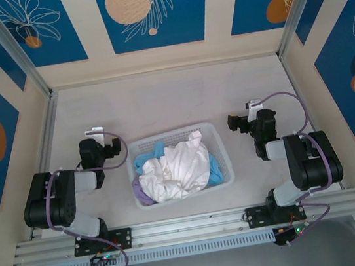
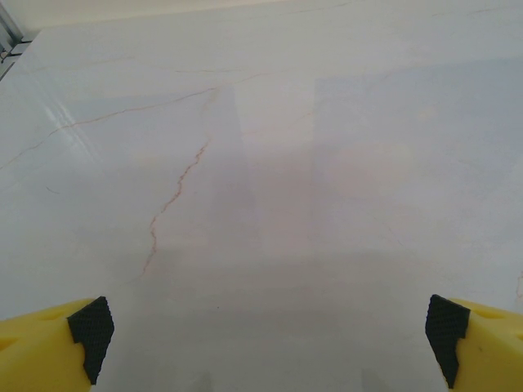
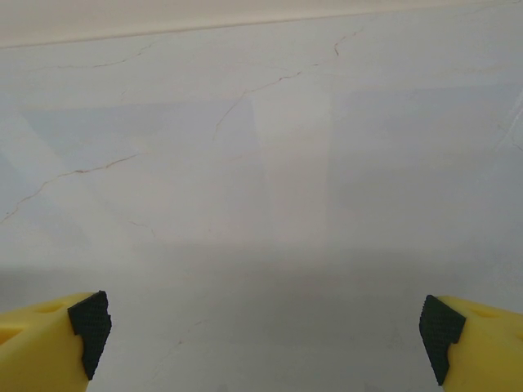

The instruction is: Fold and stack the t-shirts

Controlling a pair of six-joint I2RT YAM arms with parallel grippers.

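Both spread wide and empty, the left gripper [image 2: 267, 331] and right gripper [image 3: 265, 325] flank the lattice basket [image 1: 221, 146] about equally near, with the crumpled white t-shirt [image 1: 177, 167] heaped topmost inside it.

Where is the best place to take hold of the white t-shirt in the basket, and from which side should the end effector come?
Grip a raised crumpled fold near the middle of the white t-shirt, coming straight down from above. It lies bunched on top of the light blue t-shirt and the lavender t-shirt, and the basket walls likely block any side approach.
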